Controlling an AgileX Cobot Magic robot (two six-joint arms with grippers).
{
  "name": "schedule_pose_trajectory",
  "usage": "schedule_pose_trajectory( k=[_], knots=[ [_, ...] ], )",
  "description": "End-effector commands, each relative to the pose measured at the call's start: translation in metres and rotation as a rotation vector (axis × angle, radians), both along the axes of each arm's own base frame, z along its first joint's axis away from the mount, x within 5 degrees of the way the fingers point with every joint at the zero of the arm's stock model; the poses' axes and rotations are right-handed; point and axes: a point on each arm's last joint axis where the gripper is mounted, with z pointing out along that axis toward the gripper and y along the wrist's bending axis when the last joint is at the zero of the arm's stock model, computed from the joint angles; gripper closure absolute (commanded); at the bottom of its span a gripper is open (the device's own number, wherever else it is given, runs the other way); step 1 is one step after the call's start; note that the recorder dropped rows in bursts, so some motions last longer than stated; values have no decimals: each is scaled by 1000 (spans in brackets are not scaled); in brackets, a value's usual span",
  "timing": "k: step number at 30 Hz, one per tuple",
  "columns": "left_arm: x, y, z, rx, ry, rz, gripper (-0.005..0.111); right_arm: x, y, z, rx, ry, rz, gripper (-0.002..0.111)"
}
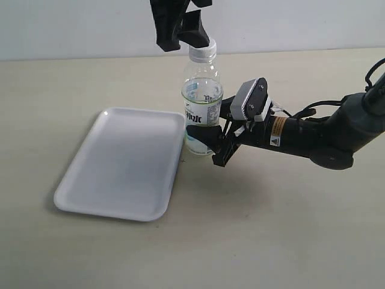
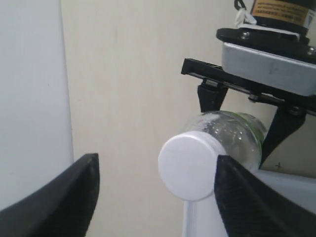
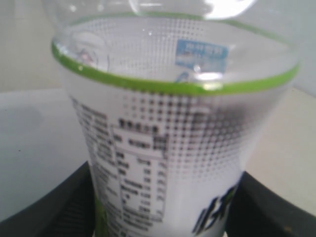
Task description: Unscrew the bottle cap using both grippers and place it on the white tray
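We see the right claw [image 1: 207, 137] clamped on the lower part of the bottle [image 1: 203, 90], a black finger pressed to each side of the label, the bottle upright just beside the white tray [image 1: 120, 168]. The left claw [image 1: 185, 40] hangs over the neck with its fingers wide apart, the cap [image 1: 203, 52] between them and close against one; we cannot tell whether they touch. The cap is round, white and on the neck of the clear bottle, whose label carries a green band.

Upper centre of frame: left tool [image 1: 185, 40] hangs nose-down, fingers spread wide apart. Right arm enters low from the right edge, nearly level; right tool [image 1: 207, 143] clamped across the bottle [image 1: 203, 90].
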Motion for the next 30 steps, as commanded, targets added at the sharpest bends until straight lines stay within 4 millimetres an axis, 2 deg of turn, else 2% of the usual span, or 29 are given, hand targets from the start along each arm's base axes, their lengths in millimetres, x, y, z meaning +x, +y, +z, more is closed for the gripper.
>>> schedule_pose_trajectory(
  k=[1, 7, 30],
  knots=[
    [0, 0, 3, -21, 8, 22, 42, -1, -1, -6, -114, -46, 22, 107],
    [-9, 5, -3, 96, 61, -83, 42, -1, -1, -6, -128, -65, 28, 107],
    [-9, 4, -11, 118, 101, -92, 42, -1, -1, -6, -143, -85, 34, 107]
  ],
)
